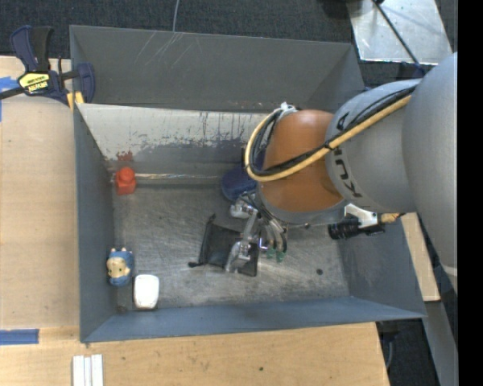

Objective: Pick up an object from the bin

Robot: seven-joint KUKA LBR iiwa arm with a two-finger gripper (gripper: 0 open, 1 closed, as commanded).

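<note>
Gripper: the gripper (pixel 248 256) stood low over the middle of the bin's (pixel 92 240) floor, at the right edge of a flat black piece (pixel 217 244). How wide it stood, and whether it had hold of anything, could not be told.
Nearest thing: the flat black piece lay on the floor a little towards the near wall, well clear of the bin's sides, with a thin tail pointing to the near left corner.
Handling: it looked light, thin and probably limp or rubbery. It would likely sag if lifted by one edge, and a pinch from straight above could slide off its flat face.
Where to take hold: the raised right edge beside the gripper looked the best place, nipped across its thickness.
Other things: a dark blue rounded thing (pixel 233 185) lay by the far wall, partly under the arm. A small orange-red piece (pixel 125 181) sat in the far left corner. A little yellow-and-blue figure (pixel 119 266) and a white block (pixel 146 290) sat close together in the near left corner, well apart from the gripper.
Edges: the sloping walls stood well clear of the black piece on every side.
Open room: bare floor lay to its left and towards the near wall, so a straight lift looked unhindered. The blue thing was the only close neighbour, on the far side.
</note>
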